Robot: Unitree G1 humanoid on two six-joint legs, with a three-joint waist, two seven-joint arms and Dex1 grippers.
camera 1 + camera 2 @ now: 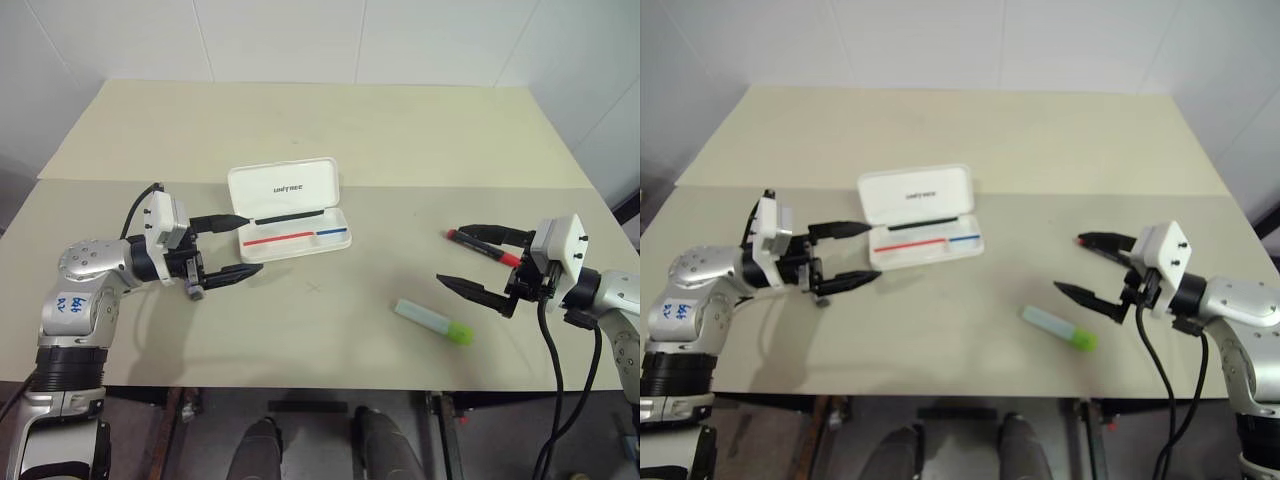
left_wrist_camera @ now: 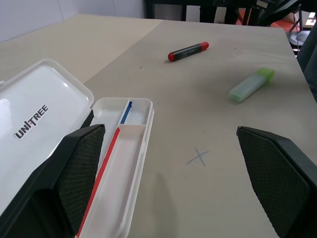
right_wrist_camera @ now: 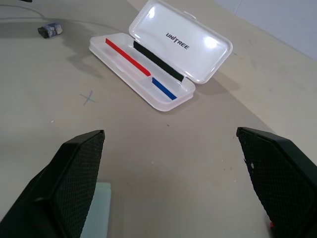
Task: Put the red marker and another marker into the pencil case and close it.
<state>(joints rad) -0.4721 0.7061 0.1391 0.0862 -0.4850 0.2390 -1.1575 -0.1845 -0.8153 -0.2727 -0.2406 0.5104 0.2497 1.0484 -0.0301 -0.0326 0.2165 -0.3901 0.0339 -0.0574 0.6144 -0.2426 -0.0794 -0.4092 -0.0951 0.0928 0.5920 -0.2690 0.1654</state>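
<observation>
The white pencil case lies open left of the table's middle, its lid laid back, a red and a blue line in its tray. My left gripper is open and empty, level at the case's left end. The red marker lies on the table at the right, partly behind the far finger of my right gripper, which is open and holds nothing. The other marker, mint with a lime-green cap, lies flat just in front of the right gripper's near finger. From the left wrist, both the red marker and the green one show beyond the case.
Two beige tables stand butted together, with a seam running across behind the case. A small pencilled cross marks the surface in front of the case. The near table edge runs close below the green marker.
</observation>
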